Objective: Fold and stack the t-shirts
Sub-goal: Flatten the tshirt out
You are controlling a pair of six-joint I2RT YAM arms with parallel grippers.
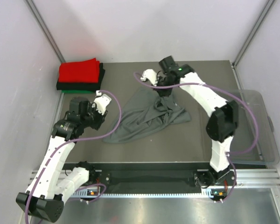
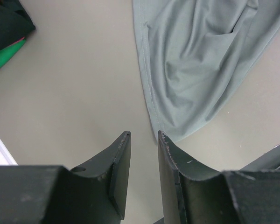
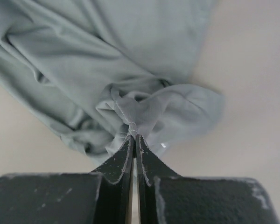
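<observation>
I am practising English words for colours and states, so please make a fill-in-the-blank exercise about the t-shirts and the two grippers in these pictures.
1. The right gripper is shut on the crumpled t-shirt, whose colour is dark ____.
2. The left gripper is open and holds ____.
3. In the stack, the red t-shirt lies on the black t-shirt, and the lowest t-shirt is ____.
Missing words: grey; nothing; green.
</observation>
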